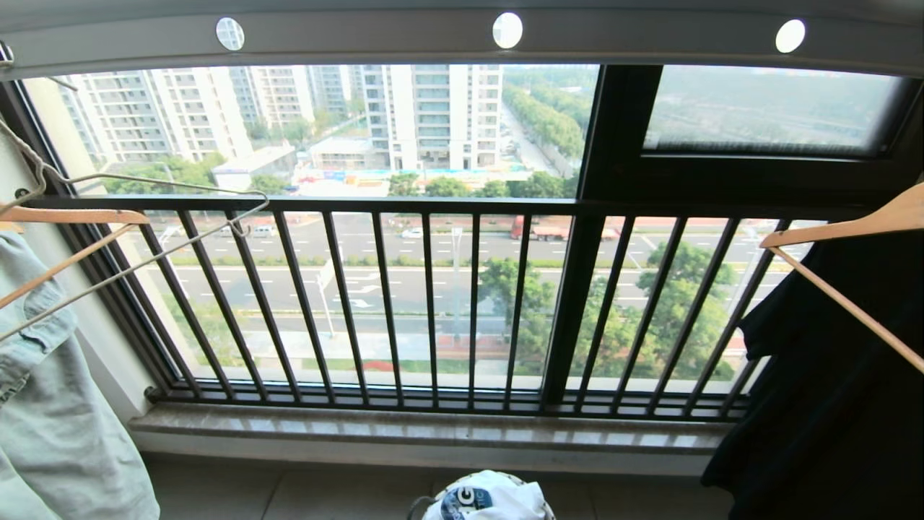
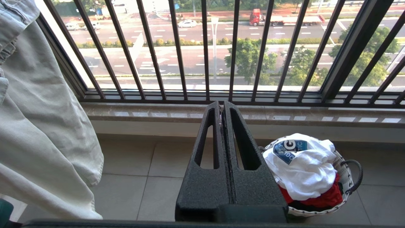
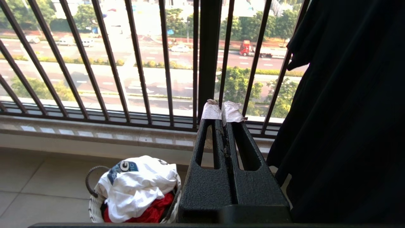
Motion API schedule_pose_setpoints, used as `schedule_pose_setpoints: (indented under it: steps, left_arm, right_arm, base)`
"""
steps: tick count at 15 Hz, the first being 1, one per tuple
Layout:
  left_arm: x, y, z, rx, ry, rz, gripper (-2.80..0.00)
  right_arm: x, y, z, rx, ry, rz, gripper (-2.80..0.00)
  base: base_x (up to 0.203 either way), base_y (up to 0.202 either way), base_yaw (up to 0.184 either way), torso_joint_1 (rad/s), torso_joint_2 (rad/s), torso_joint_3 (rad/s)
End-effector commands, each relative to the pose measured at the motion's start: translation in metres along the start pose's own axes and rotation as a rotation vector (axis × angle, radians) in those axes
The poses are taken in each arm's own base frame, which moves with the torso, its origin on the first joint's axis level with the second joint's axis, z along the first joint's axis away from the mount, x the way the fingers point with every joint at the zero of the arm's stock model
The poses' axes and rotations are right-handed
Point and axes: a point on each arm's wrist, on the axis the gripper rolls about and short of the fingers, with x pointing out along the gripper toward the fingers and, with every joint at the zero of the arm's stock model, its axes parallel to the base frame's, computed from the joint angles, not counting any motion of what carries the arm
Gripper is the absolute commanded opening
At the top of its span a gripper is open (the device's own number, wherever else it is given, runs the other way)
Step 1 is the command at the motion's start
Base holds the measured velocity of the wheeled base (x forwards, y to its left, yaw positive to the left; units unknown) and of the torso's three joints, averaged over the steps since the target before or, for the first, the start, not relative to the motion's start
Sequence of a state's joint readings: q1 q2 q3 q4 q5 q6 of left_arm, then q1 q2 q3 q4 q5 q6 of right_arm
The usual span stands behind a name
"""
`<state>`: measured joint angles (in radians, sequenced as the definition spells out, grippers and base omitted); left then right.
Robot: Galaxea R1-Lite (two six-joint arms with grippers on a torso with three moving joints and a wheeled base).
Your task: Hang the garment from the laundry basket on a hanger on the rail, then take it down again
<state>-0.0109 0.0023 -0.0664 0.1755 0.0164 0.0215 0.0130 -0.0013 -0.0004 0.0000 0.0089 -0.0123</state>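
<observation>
While crumpled in the laundry basket (image 2: 343, 177), the garment (image 2: 303, 167); both claws pressed together, empty.

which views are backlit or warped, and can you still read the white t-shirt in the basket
Head view: strong window backlight, the overhead rail bows like a wide-angle lens, the dark garment is nearly black. Left wrist view: the white T-shirt in the laundry basket is evenly lit, its blue print visible. Right wrist view: the dark garment is again underexposed, the T-shirt clear.
</observation>
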Motion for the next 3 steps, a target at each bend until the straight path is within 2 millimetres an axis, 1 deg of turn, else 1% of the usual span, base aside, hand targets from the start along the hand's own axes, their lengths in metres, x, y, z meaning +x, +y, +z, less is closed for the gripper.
schedule_pose_setpoints:
  steps: [1,3]
  left_arm:
    - [-0.0001,0.0000,0.0000,0.000,0.000,0.001,-2.80]
    - [0.0000,0.0000,0.0000,0.000,0.001,0.001,-2.80]
  right_arm:
    - [0.0001,0.0000,-0.0001,0.000,0.002,0.001,-2.80]
    - [0.0001,0.0000,0.0000,0.000,0.001,0.002,-2.80]
  base:
    - [0.000,0.000,0.000,0.000,0.00,0.000]
    - [0.000,0.000,0.000,0.000,0.00,0.000]
